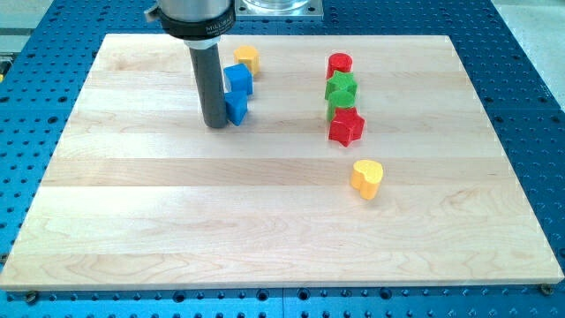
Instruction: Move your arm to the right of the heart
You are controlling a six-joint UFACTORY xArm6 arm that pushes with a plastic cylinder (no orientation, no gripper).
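The yellow heart (366, 177) lies on the wooden board right of centre. My tip (215, 124) rests on the board at the upper left, far to the left of the heart. It touches the left side of a small blue block (237, 108). A larger blue block (238, 79) sits just above that one, with a yellow block (246, 58) behind it.
A column of blocks stands above the heart: a red cylinder (340, 64) at the top, a green star (341, 87), a green block (336, 109) partly hidden, and a red star (346, 127). The board (132, 221) lies on a blue perforated table.
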